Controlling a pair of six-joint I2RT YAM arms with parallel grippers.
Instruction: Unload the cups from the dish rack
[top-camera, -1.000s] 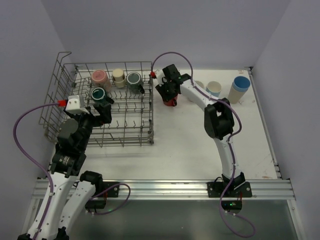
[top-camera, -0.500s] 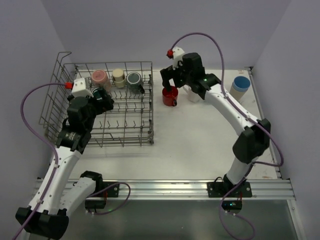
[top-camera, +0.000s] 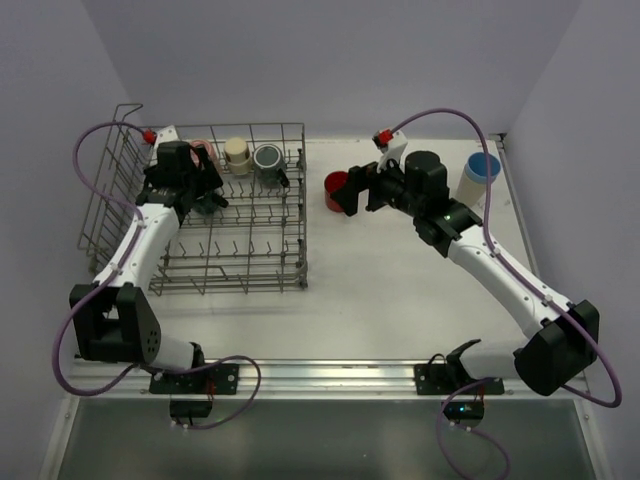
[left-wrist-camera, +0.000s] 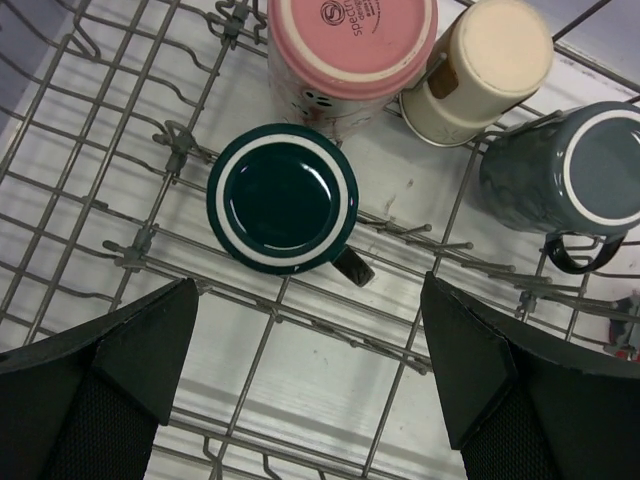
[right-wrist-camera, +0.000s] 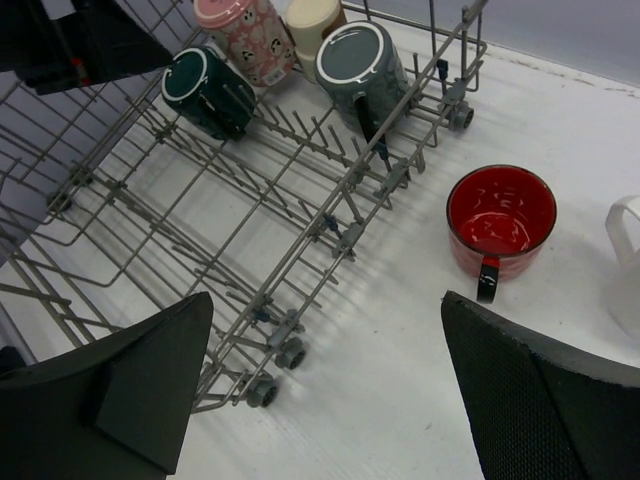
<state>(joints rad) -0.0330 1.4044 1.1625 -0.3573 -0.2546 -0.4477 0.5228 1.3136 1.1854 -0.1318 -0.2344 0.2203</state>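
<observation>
Along the far edge of the dish rack (top-camera: 228, 288) sit four cups, tipped on the tines with their bases uppermost: one pink cup (left-wrist-camera: 350, 40), one cream cup (left-wrist-camera: 485, 65), one grey cup (left-wrist-camera: 575, 165) and one dark teal cup (left-wrist-camera: 283, 198). The dark teal cup lies just nearer than the pink one.

The left gripper (left-wrist-camera: 310, 330) hangs directly above the dark teal cup, jaws spread wide with nothing between them. The right gripper (right-wrist-camera: 330, 350) is also spread wide and empty, and looks across the table (top-camera: 400, 290) toward the rack. One red cup (right-wrist-camera: 500, 215) stands upright on the table just beside the rack's right edge, near its far corner, clear of both fingers.

I judge the step in hand to be the pick of the dark teal cup with the left arm. For the next move, I would lower the left gripper until the fingers straddle the cup body. The handle should stay out of the closing path. Then close and lift straight up to clear the tines.

Count on the table:
- one red cup
- one white mug (right-wrist-camera: 625, 260), cut off at the edge of the right wrist view
- one light blue tumbler (top-camera: 481, 176) near the far-right corner

That makes three unloaded cups I can see. The right arm may hide others in the top view.
</observation>
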